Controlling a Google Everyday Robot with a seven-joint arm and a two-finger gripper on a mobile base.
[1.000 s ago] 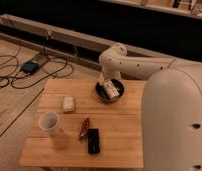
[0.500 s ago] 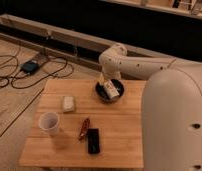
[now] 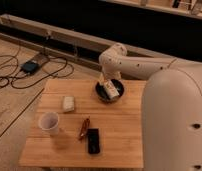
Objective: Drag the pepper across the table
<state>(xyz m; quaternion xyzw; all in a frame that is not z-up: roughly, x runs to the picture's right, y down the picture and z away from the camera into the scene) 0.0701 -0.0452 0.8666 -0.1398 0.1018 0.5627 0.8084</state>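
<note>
The small red pepper (image 3: 84, 127) lies on the bamboo table (image 3: 119, 135), near its middle front, just left of the black phone (image 3: 93, 141). My gripper (image 3: 103, 82) hangs at the end of the white arm over the far edge of the table, above the black bowl (image 3: 109, 91). It is well behind the pepper and not touching it.
A white cup (image 3: 49, 123) stands at the front left. A pale small block (image 3: 68, 103) lies left of centre. The black bowl holds a white packet. My large white arm body (image 3: 174, 120) covers the right side. Cables and a device (image 3: 29, 66) lie on the floor at left.
</note>
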